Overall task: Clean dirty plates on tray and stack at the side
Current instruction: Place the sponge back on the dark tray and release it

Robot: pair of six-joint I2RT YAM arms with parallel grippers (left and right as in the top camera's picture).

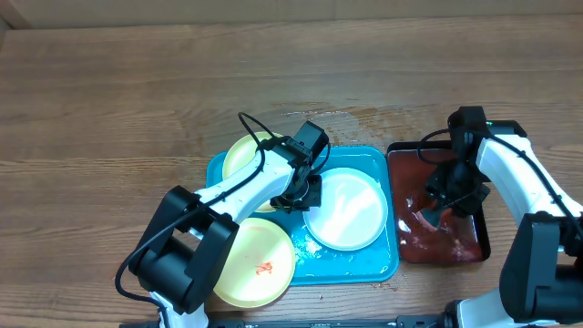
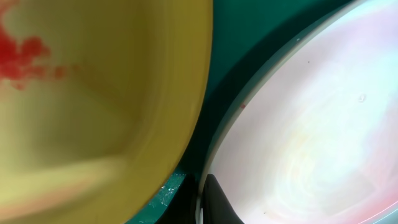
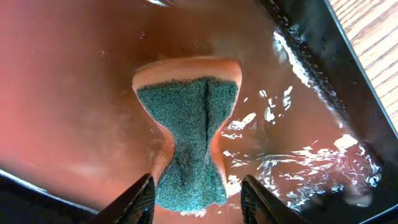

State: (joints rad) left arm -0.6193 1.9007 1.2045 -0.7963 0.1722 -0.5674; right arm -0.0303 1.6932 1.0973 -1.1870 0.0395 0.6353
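Finding: your right gripper [image 3: 198,190] is standing with its jaws apart, one on each side of the sponge [image 3: 189,124] and not pressing it. The sponge is lying wet in the dark red tray [image 3: 74,93], straight ahead of the fingers. Its long axis is running away from them and its waist is pinched in.

Your left gripper [image 1: 296,193] is sitting shut at the left rim of the pale plate [image 1: 351,214]; I cannot tell whether it is pinching that rim. That plate is resting in the turquoise tray [image 1: 390,264], to the left of your right arm and nearest to it. The far yellow-green plate [image 1: 239,157] and the red-smeared near yellow-green plate [image 1: 260,264] are lying further left.

Judgement: the coming move is hinging on opening clear of the sponge, then lifting away without it.
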